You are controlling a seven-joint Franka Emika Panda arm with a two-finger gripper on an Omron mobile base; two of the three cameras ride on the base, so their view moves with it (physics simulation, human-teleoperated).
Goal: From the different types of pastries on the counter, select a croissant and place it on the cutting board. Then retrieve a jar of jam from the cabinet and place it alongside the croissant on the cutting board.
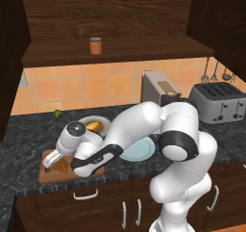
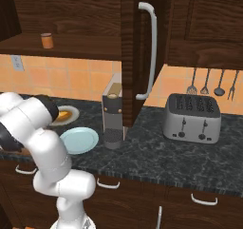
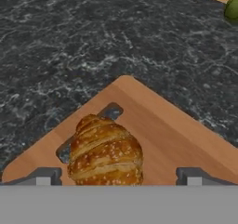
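My gripper [image 3: 116, 177] stands wide open, its fingertips [image 3: 42, 176] apart from the croissant [image 3: 105, 153] between them. It is brown, ridged and speckled, lying on the light wooden cutting board [image 3: 162, 130] and partly covering its slot handle.

Croissant [image 3: 106, 151] brown, ridged; cutting board [image 3: 172, 135] light-brown; counter [image 3: 93, 37] black-speckled.

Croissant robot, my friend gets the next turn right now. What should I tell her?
Gripper: open, fingertips either side of the croissant, not squeezing it.
Croissant: lying on the cutting board near its slot handle. That step looks done.
Jar of jam: on the cabinet shelf.
Left: lift clear, fetch the jar, set it beside the croissant on the board.
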